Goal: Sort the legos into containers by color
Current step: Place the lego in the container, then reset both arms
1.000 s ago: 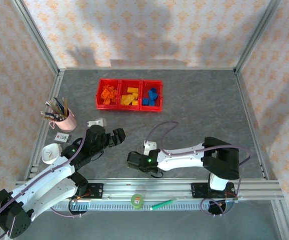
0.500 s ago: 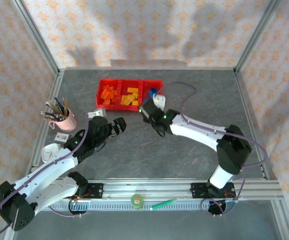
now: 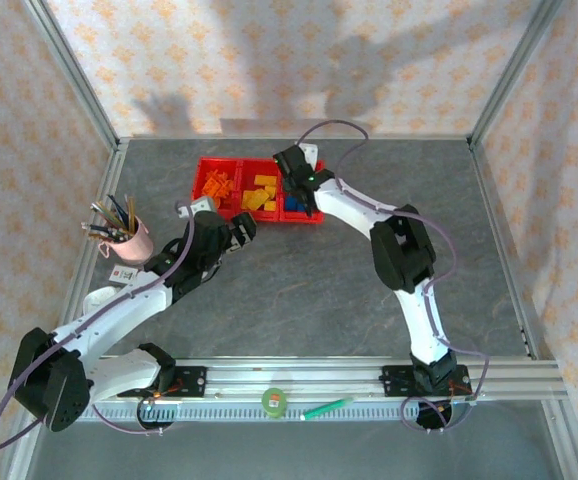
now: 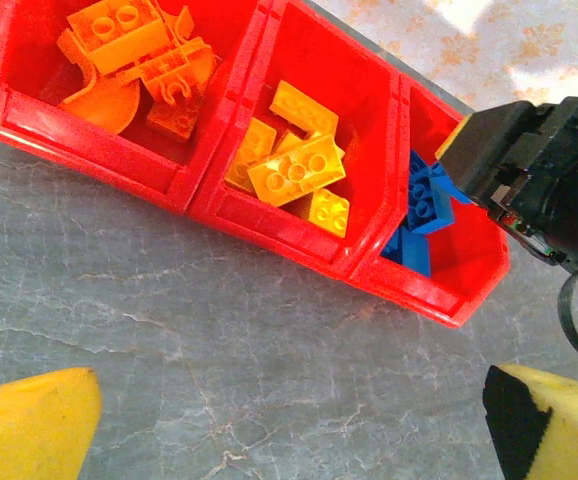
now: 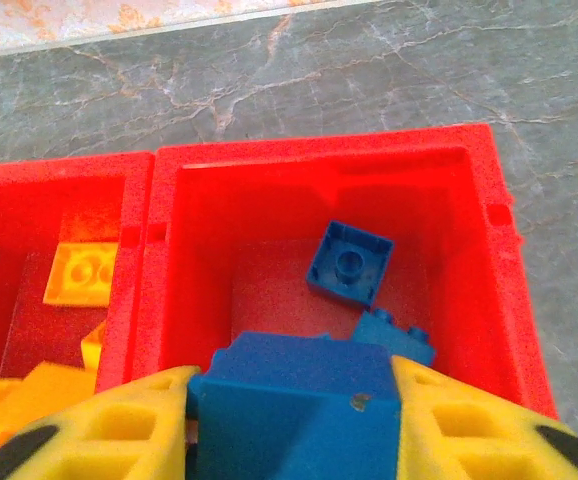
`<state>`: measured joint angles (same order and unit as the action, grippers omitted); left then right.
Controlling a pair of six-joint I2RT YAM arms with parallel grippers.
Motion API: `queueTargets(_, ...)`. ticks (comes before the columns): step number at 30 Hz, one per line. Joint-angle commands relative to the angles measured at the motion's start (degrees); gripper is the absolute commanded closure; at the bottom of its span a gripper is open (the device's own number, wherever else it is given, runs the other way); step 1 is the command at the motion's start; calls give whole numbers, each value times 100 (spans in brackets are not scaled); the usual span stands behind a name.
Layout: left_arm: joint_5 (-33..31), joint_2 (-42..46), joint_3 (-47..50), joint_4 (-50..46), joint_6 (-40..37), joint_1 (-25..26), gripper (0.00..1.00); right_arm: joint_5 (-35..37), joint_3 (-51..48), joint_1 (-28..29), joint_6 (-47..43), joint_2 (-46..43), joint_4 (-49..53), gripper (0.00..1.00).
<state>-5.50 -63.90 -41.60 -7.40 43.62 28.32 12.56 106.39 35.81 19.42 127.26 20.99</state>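
Blue plastic lego brick (image 5: 294, 400), long axis left-right, pinched in right gripper (image 5: 294, 425) at bottom centre; left gripper (image 4: 289, 425) spread wide.

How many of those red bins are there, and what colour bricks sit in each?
3, joined in a row: the left bin holds orange bricks, the middle bin yellow bricks, the right bin blue bricks.

A robotics lab cell: aluminium frame (image 3: 87, 90), patterned wall panels (image 3: 289, 60), grey bench (image 3: 319, 290), robot arms (image 3: 119, 315) bolted to a rail (image 3: 299, 375).
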Motion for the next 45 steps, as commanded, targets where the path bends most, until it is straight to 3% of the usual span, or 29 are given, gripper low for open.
queueTargets(1,-132,-30,-138,256,16,-89,1,25,562,-86,-240,185,242,50)
queueTargets(4,-110,-17,-146,239,-2,-119,1,-22,706,-110,-385,116,248,39)
queueTargets(12,-88,78,-175,197,-61,-182,1,-196,-109,-110,-443,-968,-34,25)
queueTargets(18,-660,452,-35,-25,-490,-270,1,-103,-2241,-142,-252,-2674,-802,0)
queueTargets(24,-2063,874,416,130,-1710,-682,1,1264,-4811,-670,-80,-4613,-1832,0)
queueTargets(25,-2318,901,531,268,-1920,-828,1,1764,-5315,-833,-94,-4886,-2122,0)
queueTargets(26,-2509,905,667,485,-2145,-988,1,2168,-5735,-1073,-45,-5108,-2344,0)
queueTargets(29,-2694,815,1134,1343,-2694,-1496,1,1937,-6676,-2034,-171,-5429,-3171,0)
queueTargets(32,-2860,699,1728,2574,-2886,-1849,1,1888,-7462,-2514,-812,-5294,-4608,0)
queueTargets(36,-2383,52,2738,5233,-3694,-2011,0,673,-8380,-3227,-1032,-4792,-6521,0)
queueTargets(38,-2212,-371,2925,6065,-3989,-2023,1,180,-8624,-3360,-1299,-4498,-7293,0)
queueTargets(42,-1427,-1279,3249,7811,-4362,-2102,1,-730,-8613,-3408,-1902,-4257,-7723,0)
queueTargets(45,-1072,-1726,3196,8276,-4600,-2171,0,-1154,-9177,-3414,-2062,-4269,-8745,0)
